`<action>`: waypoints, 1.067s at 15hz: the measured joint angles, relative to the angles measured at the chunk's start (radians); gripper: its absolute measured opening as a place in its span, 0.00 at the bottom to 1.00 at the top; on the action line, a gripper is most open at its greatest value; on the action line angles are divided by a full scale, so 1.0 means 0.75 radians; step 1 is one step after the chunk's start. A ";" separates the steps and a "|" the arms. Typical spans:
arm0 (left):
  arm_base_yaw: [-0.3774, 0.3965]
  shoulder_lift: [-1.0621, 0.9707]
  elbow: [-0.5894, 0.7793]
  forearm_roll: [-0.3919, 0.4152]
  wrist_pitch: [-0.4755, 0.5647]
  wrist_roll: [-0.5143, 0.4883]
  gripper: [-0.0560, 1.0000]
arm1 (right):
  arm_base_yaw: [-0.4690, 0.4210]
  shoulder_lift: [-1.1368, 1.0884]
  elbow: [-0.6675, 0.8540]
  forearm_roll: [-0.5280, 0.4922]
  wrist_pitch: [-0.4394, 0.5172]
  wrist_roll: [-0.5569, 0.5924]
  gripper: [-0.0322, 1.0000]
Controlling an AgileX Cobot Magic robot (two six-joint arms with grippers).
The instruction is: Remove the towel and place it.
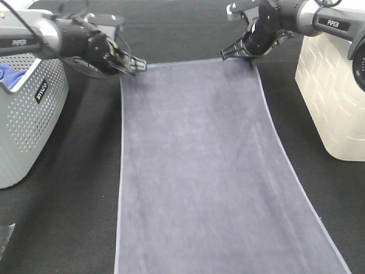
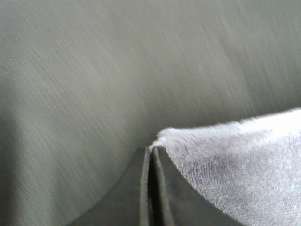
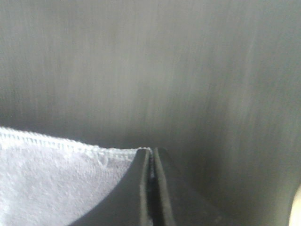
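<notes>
The grey-lavender towel [image 1: 199,171] hangs stretched between both arms, running from the far corners down past the near edge of the high view. My left gripper [image 1: 138,66] is shut on the towel's far left corner. My right gripper [image 1: 228,54] is shut on its far right corner. In the left wrist view the closed gripper [image 2: 151,149] pinches the terry towel [image 2: 235,165] at its tip. In the right wrist view the closed gripper [image 3: 151,150] clamps the hemmed corner of the towel [image 3: 56,179].
A grey perforated basket [image 1: 25,120] holding a bright blue cloth [image 1: 11,74] stands at the left. A cream woven-pattern container [image 1: 336,97] stands at the right. The black tabletop [image 1: 74,188] lies under everything.
</notes>
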 joint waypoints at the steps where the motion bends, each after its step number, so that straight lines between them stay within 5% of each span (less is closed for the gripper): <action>1: 0.015 0.000 0.000 0.000 -0.065 -0.004 0.05 | 0.000 0.000 0.000 -0.041 -0.069 0.021 0.03; 5: 0.035 0.035 -0.027 0.060 -0.393 0.001 0.05 | -0.045 0.045 0.000 -0.127 -0.305 0.112 0.03; 12: 0.053 0.253 -0.253 0.080 -0.412 0.001 0.05 | -0.064 0.200 0.003 -0.164 -0.601 0.115 0.03; 16: 0.053 0.284 -0.253 0.080 -0.411 0.001 0.10 | -0.064 0.231 0.004 -0.168 -0.624 0.115 0.03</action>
